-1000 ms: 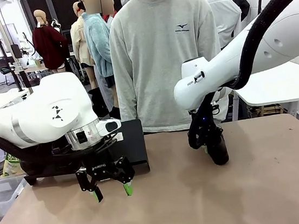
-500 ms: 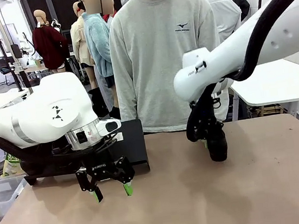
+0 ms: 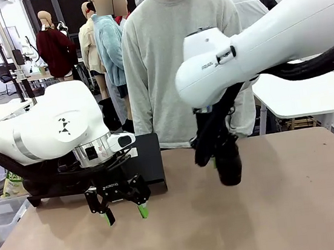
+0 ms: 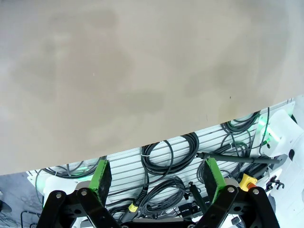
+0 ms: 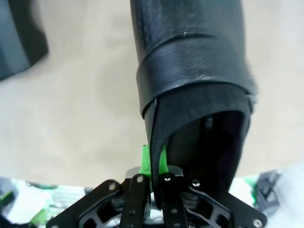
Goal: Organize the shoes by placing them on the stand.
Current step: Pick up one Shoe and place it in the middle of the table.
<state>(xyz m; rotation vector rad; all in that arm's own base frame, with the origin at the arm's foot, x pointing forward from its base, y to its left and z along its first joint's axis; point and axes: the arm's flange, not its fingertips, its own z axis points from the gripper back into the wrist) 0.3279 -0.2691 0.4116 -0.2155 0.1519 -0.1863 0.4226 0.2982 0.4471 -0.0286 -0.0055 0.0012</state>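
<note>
Black shoe hangs toe-down from my right hand, pinched tight by its edge; my left hand is open, well above the surface.

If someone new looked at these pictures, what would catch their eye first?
Probably the black shoe hanging toe-down above the table's middle, its collar pinched in the shut right gripper. Next, the left gripper, open and empty, well above the tabletop in front of the black stand, with a person standing across the table.
</note>
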